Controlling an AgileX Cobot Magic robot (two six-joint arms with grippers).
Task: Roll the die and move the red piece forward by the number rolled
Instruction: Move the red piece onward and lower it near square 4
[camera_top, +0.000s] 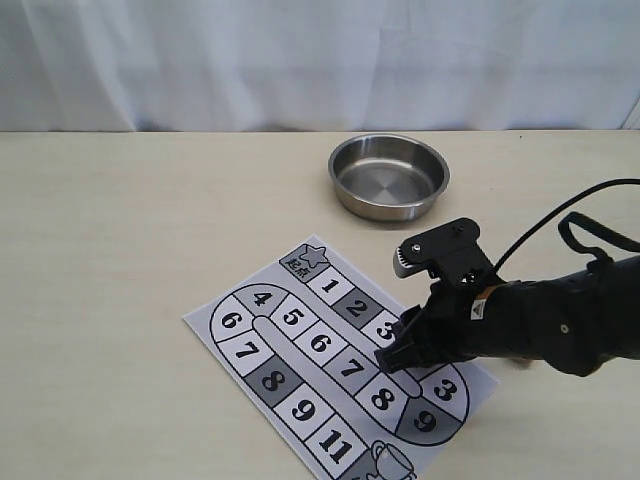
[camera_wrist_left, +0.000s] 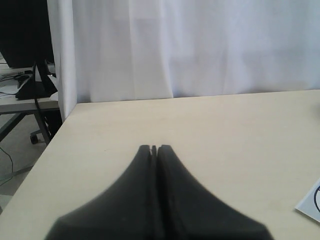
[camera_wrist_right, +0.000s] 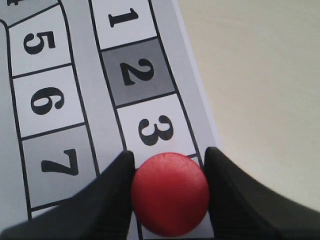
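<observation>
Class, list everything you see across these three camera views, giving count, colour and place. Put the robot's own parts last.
table: one, pale tan, under everything
curtain: one, white, behind the table's far edge
bowl: one, shiny steel, on the table beyond the board, looks empty
game board: one printed sheet, white, grey and black, flat on the near part of the table
red piece: one, red, on the board just past square 3
die: none seen in any view
right arm: one, black, reaching in over the board
right gripper: one, black, fingers closed on either side of the red piece
left gripper: one, black, shut, over bare table
</observation>
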